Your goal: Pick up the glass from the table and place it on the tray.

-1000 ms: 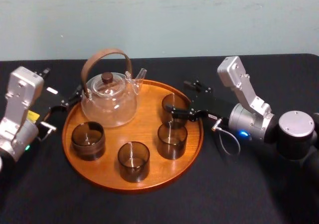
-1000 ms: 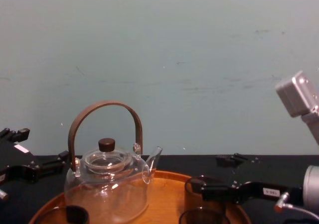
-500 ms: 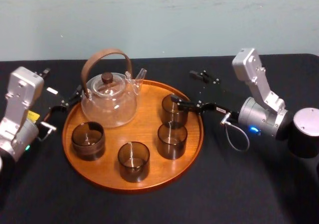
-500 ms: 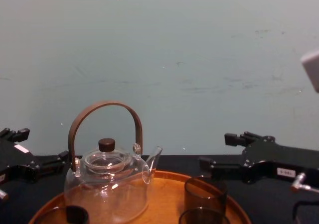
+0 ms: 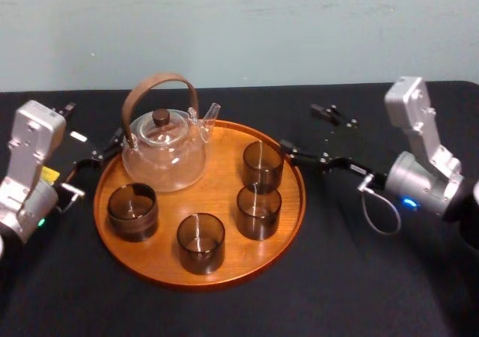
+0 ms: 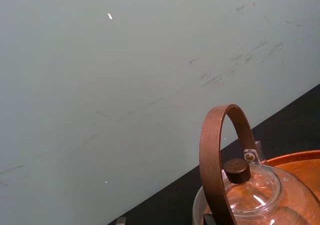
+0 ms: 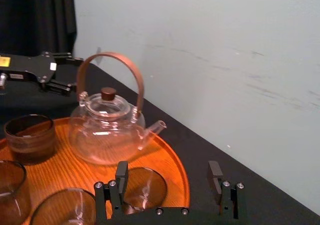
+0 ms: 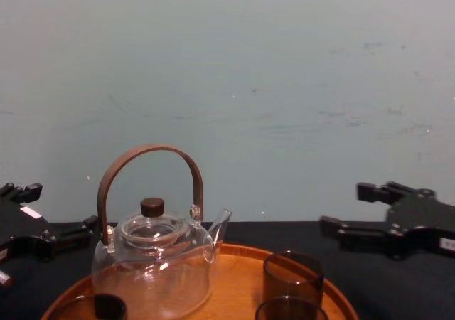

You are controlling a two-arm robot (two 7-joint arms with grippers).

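- glass (image 5: 262, 165): upright on the tray (image 5: 218, 183), in the back-right part, just inside the rim. Short smoky-tinted cylinder, see-through.
- right claw (image 5: 299, 128): fingers spread wide, gripping nothing. It hangs over the worktop (image 5: 352, 277) just off the tray's right rim, near the glass but clear of it.
- The raised tray rim sits between the right claw and the glass.
- left claw (image 5: 94, 120): fingers also apart and empty, parked at the tray's back-left edge beside the teapot (image 5: 165, 148).
- Same smoky type, all upright on the tray:
  - second glass (image 5: 258, 211): directly in front of the task glass and very close. Can't tell if they touch.
  - front glass (image 5: 200, 241): near the front rim.
  - left glass (image 5: 132, 210): on the left, in front of the teapot.
- The teapot is clear glass with a rounded body and stands back-left on the tray. Its short spout points right, towards the glass. It has a dark round knob on the lid and a tall arched brown handle.
- The tray is round, orange-brown wood with a smooth sheen and a low rim.
- The worktop is matte black and much wider than the tray.
- wall (image 5: 239, 22): behind the worktop, pale blue-green, faintly scuffed.
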